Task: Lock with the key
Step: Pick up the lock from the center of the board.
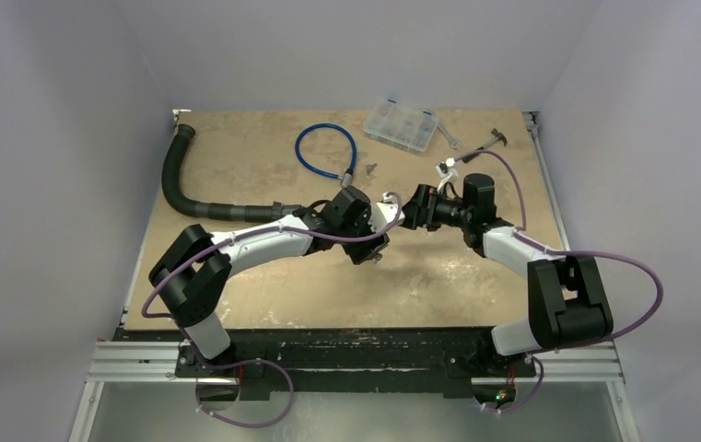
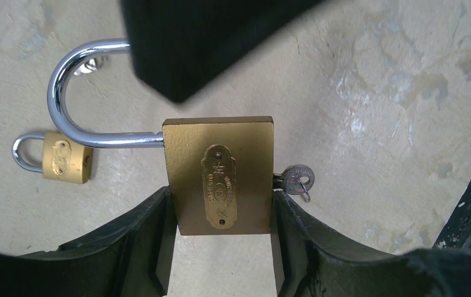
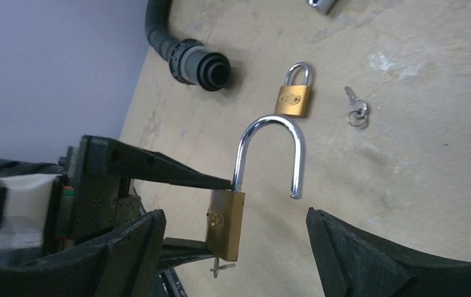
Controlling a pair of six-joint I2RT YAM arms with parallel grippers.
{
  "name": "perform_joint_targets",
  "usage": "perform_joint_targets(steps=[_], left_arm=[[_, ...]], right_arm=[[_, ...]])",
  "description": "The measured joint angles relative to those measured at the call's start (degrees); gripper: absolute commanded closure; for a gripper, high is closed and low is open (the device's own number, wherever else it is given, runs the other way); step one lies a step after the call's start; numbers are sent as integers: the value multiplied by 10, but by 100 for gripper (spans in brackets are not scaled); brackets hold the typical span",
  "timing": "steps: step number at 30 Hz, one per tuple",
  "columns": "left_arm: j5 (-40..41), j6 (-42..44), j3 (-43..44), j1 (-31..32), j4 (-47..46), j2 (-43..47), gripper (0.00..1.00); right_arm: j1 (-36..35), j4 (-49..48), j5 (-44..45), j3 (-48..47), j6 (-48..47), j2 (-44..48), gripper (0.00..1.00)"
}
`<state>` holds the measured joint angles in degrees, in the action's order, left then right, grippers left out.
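Large brass padlock (image 3: 225, 223), over the worktop (image 1: 263, 295), body clamped in the left hand (image 2: 221, 198), long axis running 9-to-3 o'clock in the left wrist view: open shackle (image 3: 240, 154) at 9, inserted key (image 2: 297, 179) at 3; right hand (image 1: 417, 208), spread wide and empty, faces it, nearer the shackle's free end.
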<state>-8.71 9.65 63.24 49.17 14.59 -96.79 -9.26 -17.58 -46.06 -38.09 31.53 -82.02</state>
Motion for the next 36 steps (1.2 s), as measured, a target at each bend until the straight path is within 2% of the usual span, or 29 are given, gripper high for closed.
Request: perform_joint_targets(steps=[6, 13, 19, 25, 28, 31, 35, 36], left_arm=[[0, -12, 32, 0, -4, 0, 100], [0, -18, 42, 0, -3, 0, 100], [0, -19, 48, 0, 3, 0, 100], [0, -26, 58, 0, 1, 0, 100], [1, -26, 62, 0, 1, 0, 100], [1, -27, 64, 0, 1, 0, 100], [5, -26, 64, 0, 1, 0, 100], [8, -25, 64, 0, 0, 0, 95]], right_arm=[[-24, -13, -5, 0, 3, -29, 23], [-41, -22, -28, 0, 15, -64, 26], [-56, -48, -61, 0, 36, -74, 41], [-58, -68, -77, 0, 52, -79, 44], [-59, -81, -88, 0, 66, -86, 49], [-62, -91, -95, 0, 77, -91, 63], [-64, -97, -100, 0, 94, -93, 93], [-64, -96, -99, 0, 103, -95, 100]])
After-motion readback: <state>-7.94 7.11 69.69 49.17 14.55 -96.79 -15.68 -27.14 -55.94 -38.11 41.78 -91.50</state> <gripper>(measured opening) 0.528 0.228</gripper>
